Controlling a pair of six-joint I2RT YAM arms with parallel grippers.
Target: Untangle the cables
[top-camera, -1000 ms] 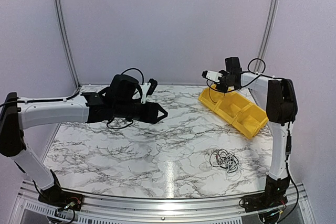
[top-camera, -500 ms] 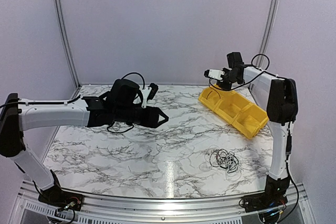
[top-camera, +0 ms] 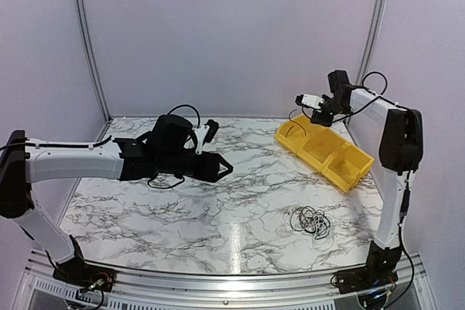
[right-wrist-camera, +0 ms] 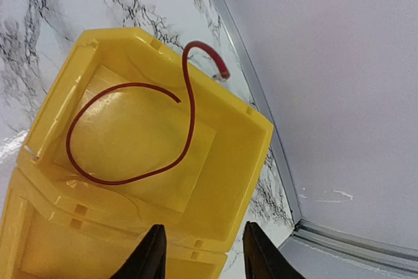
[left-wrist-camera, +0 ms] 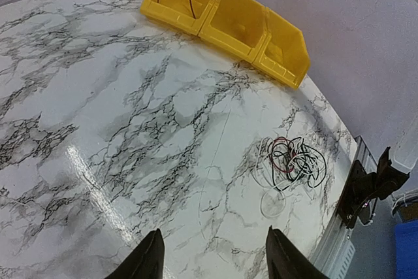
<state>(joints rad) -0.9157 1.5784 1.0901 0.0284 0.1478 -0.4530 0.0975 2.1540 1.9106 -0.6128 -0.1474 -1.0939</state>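
At two o'clock on marble table (top-camera: 145, 208), yellow three-part bin (top-camera: 349, 176). Extended from nine o'clock toward centre, left gripper (left-wrist-camera: 215, 262), fingers spread, pinching nothing. Above bin, right gripper (right-wrist-camera: 204, 253), fingers apart, empty. At five o'clock, cables (top-camera: 312, 221) in loose tangle, untouched. Inside bin's end compartment, single cable (right-wrist-camera: 192, 122), tip over rim.

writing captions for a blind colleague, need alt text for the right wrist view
A thin red cable lies looped in the end compartment of a yellow bin, one end hooked over its rim. The right gripper shows two open fingers at the bottom edge, above the bin on a marble table.
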